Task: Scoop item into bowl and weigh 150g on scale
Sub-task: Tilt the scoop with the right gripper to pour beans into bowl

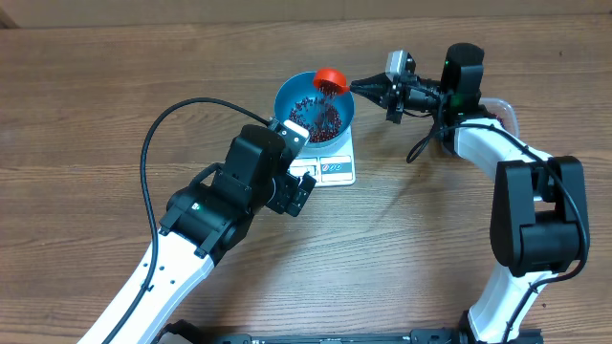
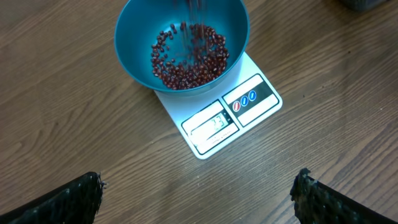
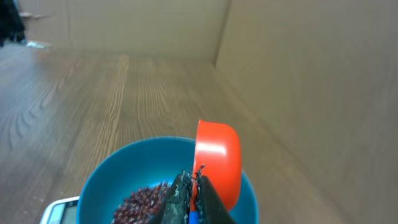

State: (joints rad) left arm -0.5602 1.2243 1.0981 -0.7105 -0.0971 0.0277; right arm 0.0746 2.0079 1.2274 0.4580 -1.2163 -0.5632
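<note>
A wooden counter (image 1: 96, 96) shows in every view. On it, upper centre of the overhead frame, the blue bowl (image 1: 287, 96) sits on the white scale (image 1: 335, 170), whose display edge faces the bottom of the frame. The digits are too small to read.

The left end effector (image 2: 199, 202) hangs just lower left of the scale with its fingers spread wide and nothing between them. The right end effector (image 1: 363, 86) comes in from the upper right, clamped narrow on the handle of an orange scoop (image 1: 331, 78).

The scoop's handle lies left to right in the overhead frame. Its cup is tipped over the bowl's upper-right rim, directly left of the fingertips.

The beans (image 2: 186, 62) thinly cover the bowl's bottom, with a blurred streak dropping in. Any further pouring looks like the right arm's job.
</note>
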